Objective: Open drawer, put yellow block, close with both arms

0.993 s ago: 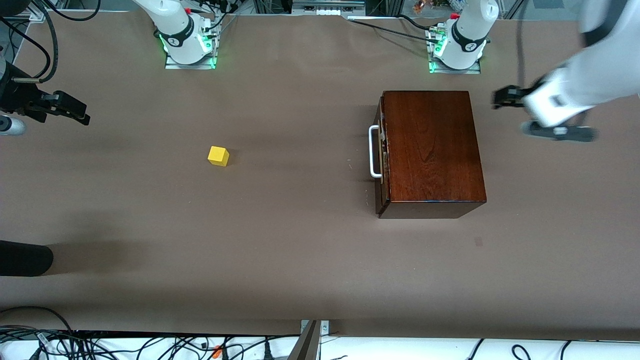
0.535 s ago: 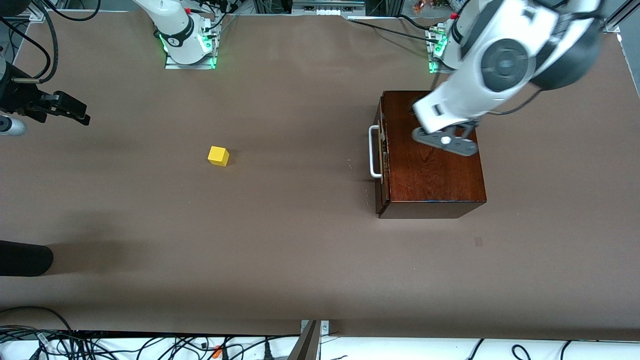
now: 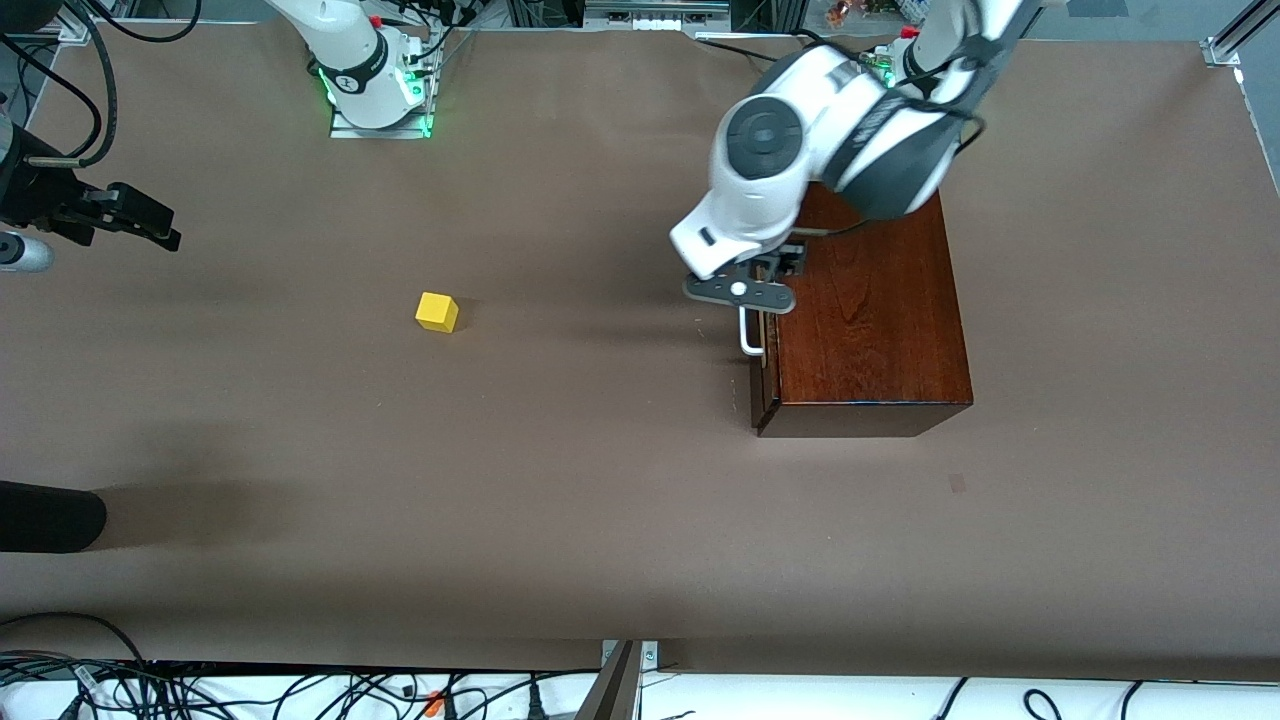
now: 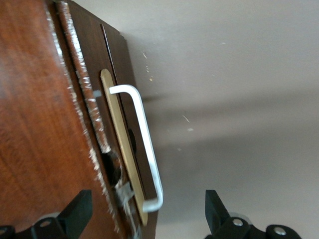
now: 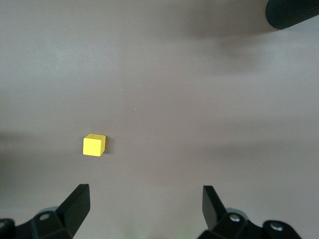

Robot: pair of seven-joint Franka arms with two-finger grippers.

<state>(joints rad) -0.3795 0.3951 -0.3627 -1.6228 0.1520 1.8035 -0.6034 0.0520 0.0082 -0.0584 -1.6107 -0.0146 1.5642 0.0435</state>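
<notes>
The glossy dark-brown wooden box [image 3: 870,310] stands toward the left arm's end of the table. Its drawer [image 3: 762,375] is shut, with the white bar handle [image 3: 748,335] facing the right arm's end. My left gripper [image 3: 775,268] is open over the handle, mostly hidden under its wrist. In the left wrist view the handle [image 4: 145,144] lies between the spread fingers [image 4: 75,214] of the left gripper [image 4: 147,219]. The yellow block [image 3: 437,312] sits alone on the table and shows in the right wrist view [image 5: 93,145]. My right gripper [image 3: 140,218] waits open and empty [image 5: 144,209] at the right arm's end.
A black rounded object [image 3: 50,515] juts in at the table edge at the right arm's end, nearer the camera; it also shows in the right wrist view [image 5: 294,12]. Cables [image 3: 250,690] lie past the table's near edge. Brown table [image 3: 560,480] spreads between block and box.
My left arm has swung from off the box's left-arm end, across the box top, to above the drawer handle. The right arm, block and box have not moved.
</notes>
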